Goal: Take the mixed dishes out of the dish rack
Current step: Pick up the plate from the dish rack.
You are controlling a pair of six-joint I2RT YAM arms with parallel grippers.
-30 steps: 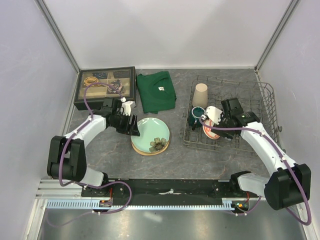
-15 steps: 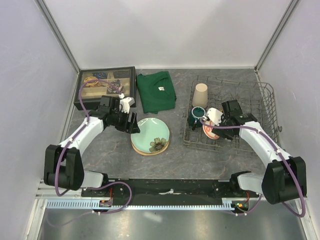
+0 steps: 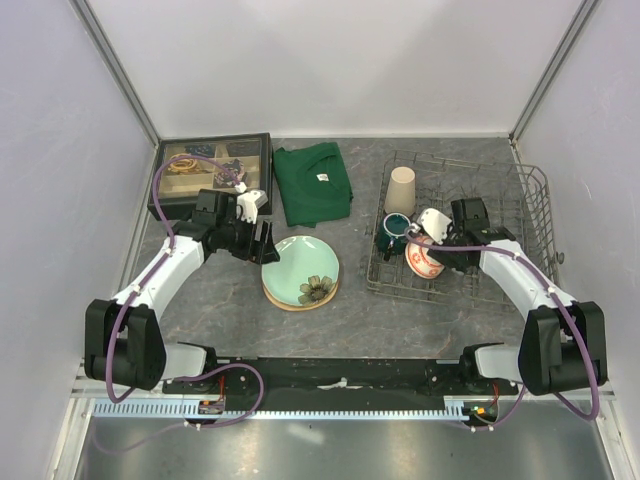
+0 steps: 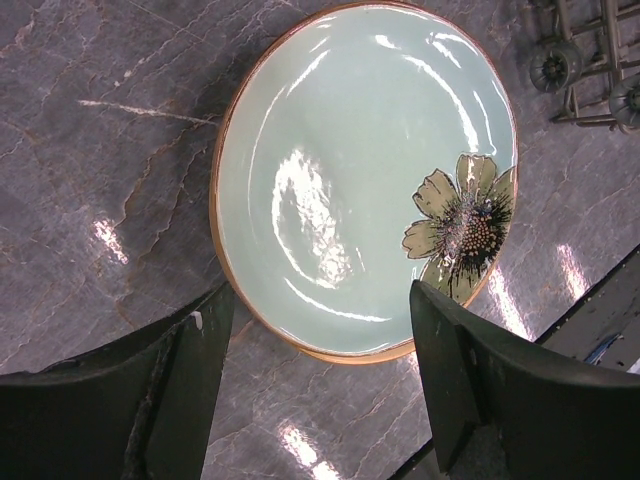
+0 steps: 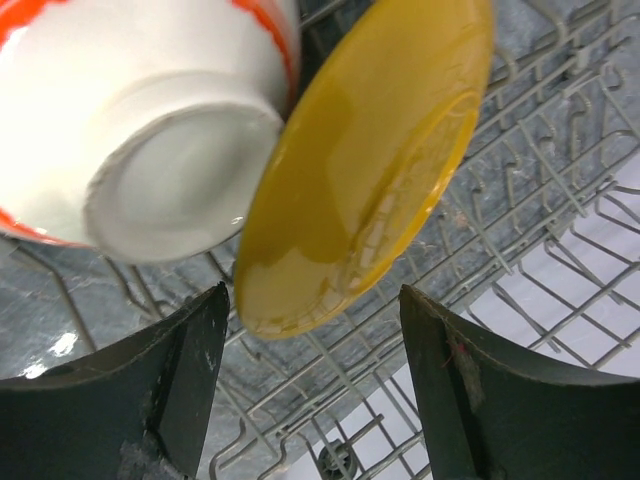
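Pale green floral plate (image 4: 350, 180): flat on the table, face up, directly below the spread left claw (image 4: 315, 325) (flower motif beside the right finger).

Small yellow patterned plate (image 5: 370, 170): tilted on edge in the dish rack (image 3: 500, 180), just ahead of the spread right claw (image 5: 315, 310).

Red-and-white patterned bowl (image 5: 150, 110): on its side, foot toward that claw, left of the yellow plate.

Dark green handled mug (image 3: 392, 230) and beige tumbler (image 3: 401, 190): in the rack, farther to that claw's left.

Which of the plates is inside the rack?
The yellow plate, leaning on edge next to the red-and-white bowl in the rack. The pale green floral plate lies flat on the table, outside it.
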